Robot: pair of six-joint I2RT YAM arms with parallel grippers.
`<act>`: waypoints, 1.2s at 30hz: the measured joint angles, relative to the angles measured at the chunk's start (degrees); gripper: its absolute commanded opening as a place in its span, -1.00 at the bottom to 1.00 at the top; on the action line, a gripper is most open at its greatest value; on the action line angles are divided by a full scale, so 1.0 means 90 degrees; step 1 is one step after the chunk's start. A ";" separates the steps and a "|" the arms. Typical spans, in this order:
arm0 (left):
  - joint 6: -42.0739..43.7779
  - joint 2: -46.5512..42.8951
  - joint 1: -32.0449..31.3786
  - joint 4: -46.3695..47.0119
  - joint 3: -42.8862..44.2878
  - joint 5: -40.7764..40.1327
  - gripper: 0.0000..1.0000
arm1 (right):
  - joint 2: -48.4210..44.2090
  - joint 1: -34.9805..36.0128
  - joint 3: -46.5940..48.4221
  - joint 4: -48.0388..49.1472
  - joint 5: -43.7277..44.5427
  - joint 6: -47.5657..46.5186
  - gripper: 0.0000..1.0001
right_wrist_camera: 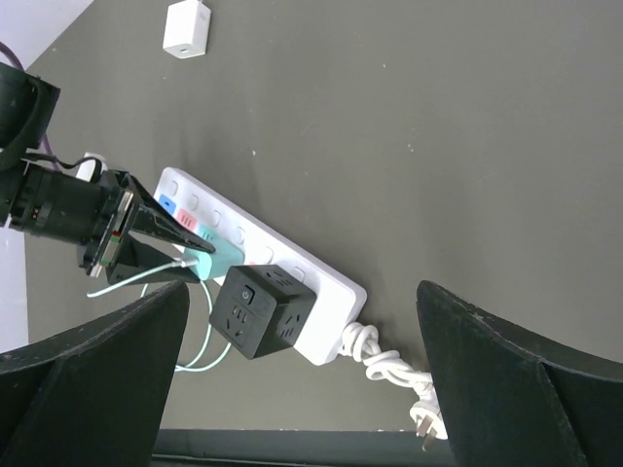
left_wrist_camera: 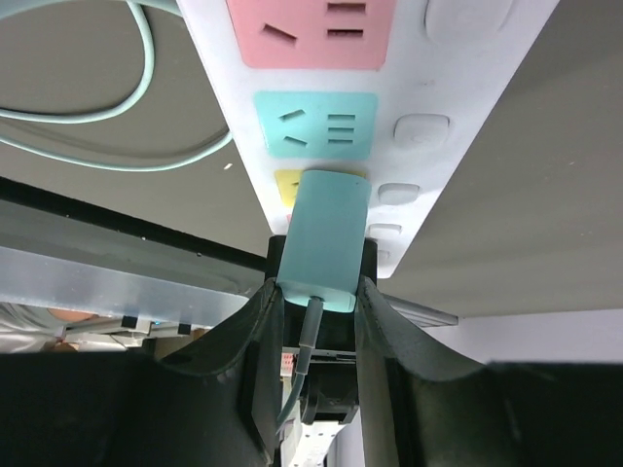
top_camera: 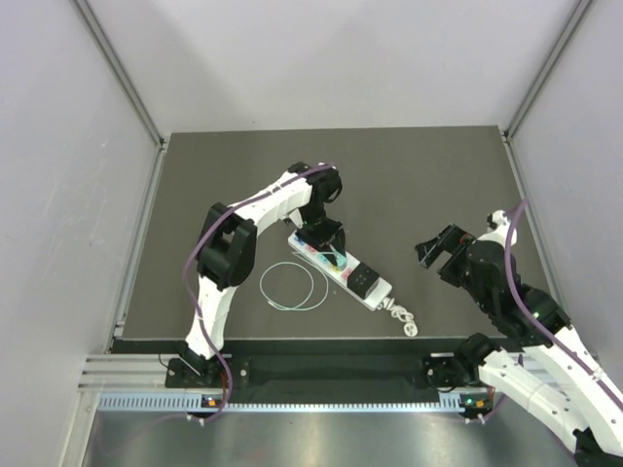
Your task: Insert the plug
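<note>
A white power strip (top_camera: pixel 341 265) lies slantwise on the dark mat, with pink (left_wrist_camera: pixel 311 34), teal (left_wrist_camera: pixel 316 125) and yellow (left_wrist_camera: pixel 290 183) sockets. My left gripper (top_camera: pixel 326 238) is shut on a teal plug (left_wrist_camera: pixel 326 238), and both fingers (left_wrist_camera: pixel 243 350) press its sides. The plug's front end sits against the yellow socket; its prongs are hidden. From the right wrist, the plug (right_wrist_camera: pixel 212 259) stands on the strip (right_wrist_camera: pixel 311 268) beside a black cube adapter (right_wrist_camera: pixel 261 311). My right gripper (top_camera: pixel 438 251) hovers open to the right of the strip, holding nothing.
The plug's thin teal cable (top_camera: pixel 289 288) loops on the mat left of the strip. The strip's knotted white cord (top_camera: pixel 401 318) lies near the mat's front edge. A small white charger (right_wrist_camera: pixel 185 29) rests farther back.
</note>
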 measured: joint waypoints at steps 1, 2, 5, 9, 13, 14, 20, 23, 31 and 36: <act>0.0019 0.0036 0.0005 -0.0022 0.0029 0.0044 -1.00 | 0.0019 -0.0002 -0.0019 0.0010 -0.0007 0.0002 0.99; 0.0032 0.0061 0.0005 -0.0051 0.0068 0.0041 -1.00 | 0.0029 0.0000 -0.0029 0.0005 -0.0022 0.0002 0.99; 0.0061 0.0170 0.0002 -0.0180 0.0223 0.0044 -1.00 | 0.0036 0.0000 -0.0032 0.0005 -0.0034 0.0002 0.99; 0.0080 0.0248 0.0005 -0.0272 0.0328 0.0053 -1.00 | 0.0029 -0.0002 -0.0032 0.0007 -0.0049 0.0002 1.00; 0.0100 0.0294 0.0002 -0.0311 0.0376 0.0039 -1.00 | -0.0039 0.0000 -0.0032 0.0007 -0.0049 0.0005 1.00; 0.0112 0.0311 0.0002 -0.0311 0.0384 0.0061 -1.00 | -0.0046 0.0000 -0.0032 0.0005 -0.0049 0.0005 0.99; 0.0272 0.0408 -0.0005 -0.0406 0.0544 0.0046 -1.00 | -0.0049 0.0000 -0.0034 0.0005 -0.0049 0.0005 1.00; 0.0301 0.0418 -0.0024 -0.0440 0.0593 -0.0015 -1.00 | -0.0056 -0.0002 -0.0034 0.0005 -0.0051 0.0007 0.99; 0.0328 0.0418 -0.0039 -0.0447 0.0605 -0.0044 -0.53 | -0.0330 0.0000 -0.0032 -0.0027 -0.0056 0.0046 1.00; 0.0381 0.0410 -0.0039 -0.0435 0.0605 -0.0044 -0.35 | -0.0510 0.0000 -0.0034 -0.0131 -0.0056 0.0097 0.99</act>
